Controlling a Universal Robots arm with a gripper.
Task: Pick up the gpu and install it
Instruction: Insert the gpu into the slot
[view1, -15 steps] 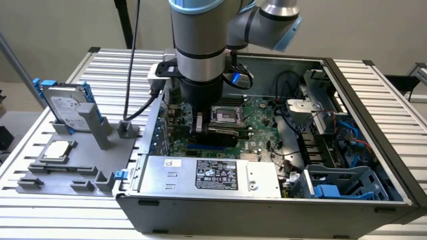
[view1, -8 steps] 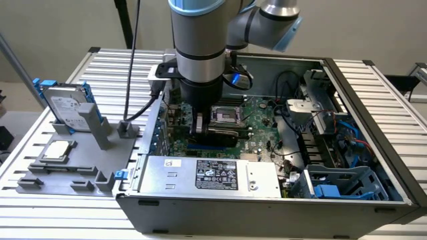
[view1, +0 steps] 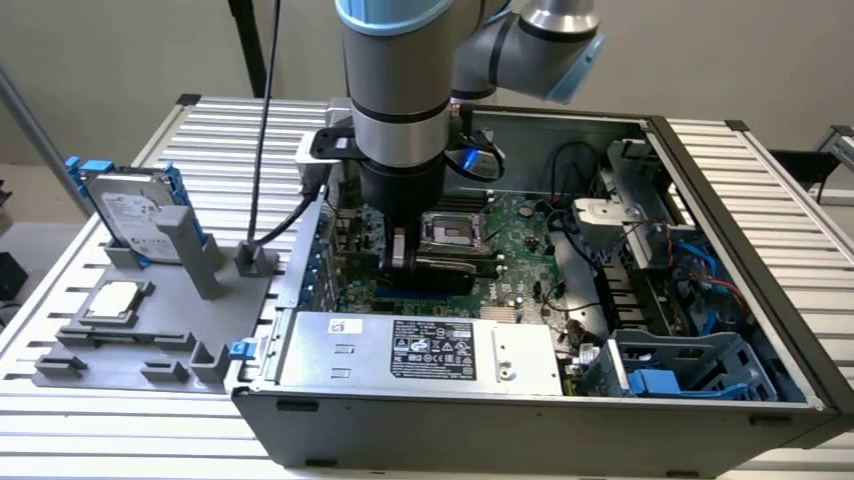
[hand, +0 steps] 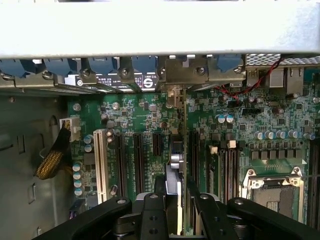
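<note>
Gripper (hand: 172, 212) is down inside the open computer case (view1: 747, 180), over the motherboard (view1: 514, 225), clenched on the gpu (hand: 176, 165). Wrist view: the card stands on edge between the two black fingers (hand: 152, 212), running away from the camera toward the rear wall of the case, its metal end bracket (hand: 172, 95) up against the row of blue slot clips (hand: 102, 65). The card is held vertical, probably so its bottom edge lines up with a long slot. I can't tell whether it's seated in a slot yet or just above one.

Exterior view, places relative to the case, left to right:
- Well left of it: grey fixture tray (view1: 147, 320) with the hard drive (view1: 134, 215) standing upright in blue rails, and the small square cpu chip (view1: 114, 300) lying flat nearer the front.
- Just outside the left wall: a black cable (view1: 267, 120) runs down to a small grey post.
- Inside, front: silver power supply (view1: 414, 350) with a black label.
- Inside, centre: empty cpu socket (view1: 454, 230), right next to the gripper.
- Inside, right: loose wires and the blue drive cage (view1: 681, 370).

Obstructions, my read: neighbouring black slots and the white slot (hand: 100, 160) sit close either side of the card, so there's little sideways margin. The socket frame and capacitors are near the fingers.
</note>
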